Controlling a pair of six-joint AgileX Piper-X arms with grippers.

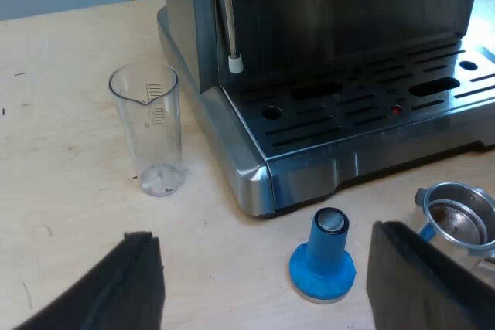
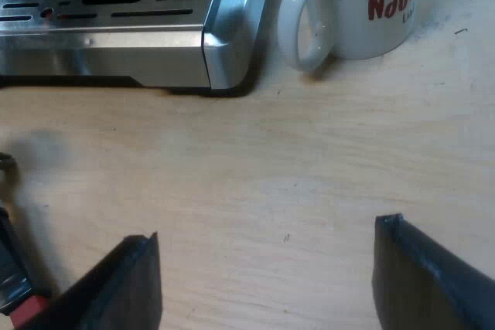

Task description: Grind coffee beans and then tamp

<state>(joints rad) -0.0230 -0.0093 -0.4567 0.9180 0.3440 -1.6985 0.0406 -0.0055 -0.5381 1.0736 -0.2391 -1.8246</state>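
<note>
The left gripper (image 1: 264, 236) and right gripper (image 2: 267, 241) are held wide open, and nothing is gripped.
The left gripper's black fingers are spread over the pale wooden table (image 1: 62, 191). Near them a blue, round-based tamper (image 1: 323, 260) is stood upright, just beside the front corner of the stainless-steel espresso machine (image 1: 348, 113). A clear cylindrical measuring glass (image 1: 151, 129) is set upright near the machine's side. The round metal holder (image 1: 458, 218) is laid loose near the tamper. By the right gripper, a white mug with red lettering (image 2: 363, 5) is seen at the machine's corner, and the holder's red handle end (image 2: 23, 308) is close to one finger.
</note>
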